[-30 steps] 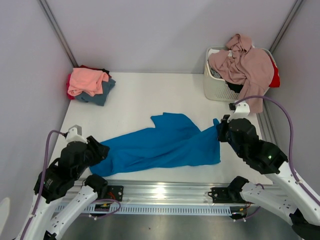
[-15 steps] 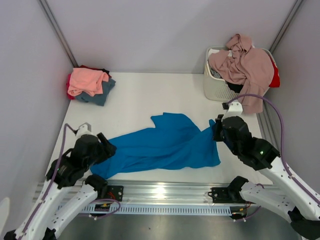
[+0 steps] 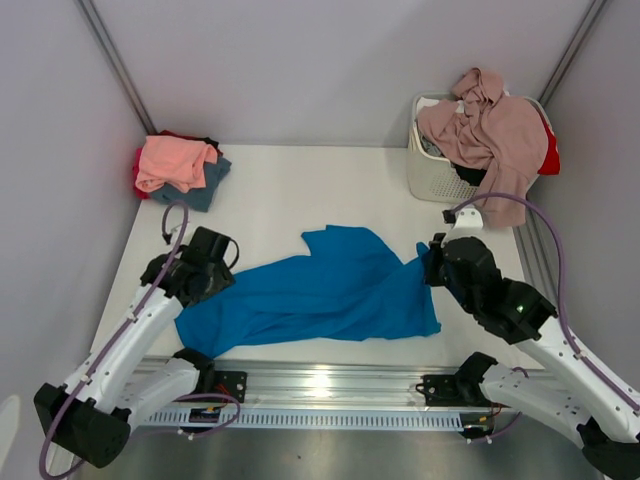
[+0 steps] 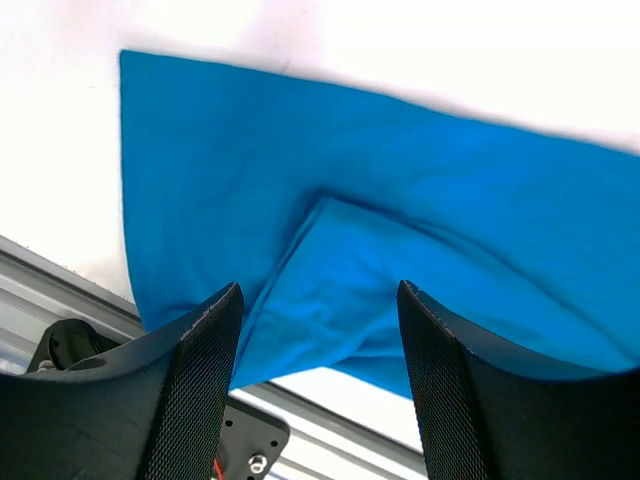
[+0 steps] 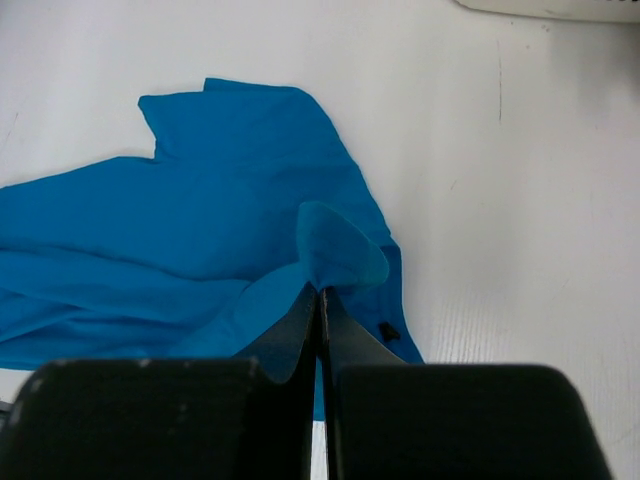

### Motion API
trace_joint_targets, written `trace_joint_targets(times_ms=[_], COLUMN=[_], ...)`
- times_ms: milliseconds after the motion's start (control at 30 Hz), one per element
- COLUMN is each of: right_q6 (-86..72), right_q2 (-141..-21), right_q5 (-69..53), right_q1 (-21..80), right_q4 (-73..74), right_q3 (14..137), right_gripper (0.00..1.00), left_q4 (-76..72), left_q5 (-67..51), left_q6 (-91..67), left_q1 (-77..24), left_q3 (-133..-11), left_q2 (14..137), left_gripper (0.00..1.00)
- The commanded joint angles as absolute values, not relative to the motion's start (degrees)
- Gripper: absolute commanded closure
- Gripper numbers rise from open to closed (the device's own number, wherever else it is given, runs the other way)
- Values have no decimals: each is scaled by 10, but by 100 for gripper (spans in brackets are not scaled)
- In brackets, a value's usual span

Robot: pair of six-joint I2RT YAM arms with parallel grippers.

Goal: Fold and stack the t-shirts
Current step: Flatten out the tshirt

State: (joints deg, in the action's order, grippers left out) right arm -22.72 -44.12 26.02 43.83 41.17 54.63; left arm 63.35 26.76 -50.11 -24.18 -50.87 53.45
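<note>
1. The blue shirt (image 3: 330, 295) lies crumpled on the near part of the table (image 3: 300, 190). It stretches from left to right between the two arms.
2. The right claw (image 5: 320, 297) is clenched on a pinch of the shirt's right edge.
3. The left claw (image 4: 320, 290) is wide open and holds nothing. It hangs over the shirt's left end, where a fold makes a bump.
4. So the step looks like spreading the shirt flat, before any fold.
5. Next, the left claw needs to go down and pinch the left edge or a corner. Then both arms can pull apart to make the cloth flat. I cannot tell which part is a sleeve or the hem.
6. A pile (image 3: 180, 165) of shirts sits at the far left, pink on top. More shirts wait in the basket (image 3: 425, 180) at the far right.
</note>
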Motion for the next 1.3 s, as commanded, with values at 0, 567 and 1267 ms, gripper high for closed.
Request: trace_joint_targets(times_ms=[0, 567, 1267], right_q6=[-231, -261, -264], right_q2=[-425, -374, -341], right_q5=[272, 372, 368], right_q1=[441, 441, 440], right_q4=[404, 458, 454], right_q3=[544, 512, 501], right_gripper=[100, 100, 100], left_q4=[603, 612, 454], left_q5=[249, 171, 4], left_q6=[-503, -480, -391], left_q1=[-192, -35, 245], left_q3=[-500, -476, -484], left_q2=[528, 569, 867], left_gripper=[33, 36, 66])
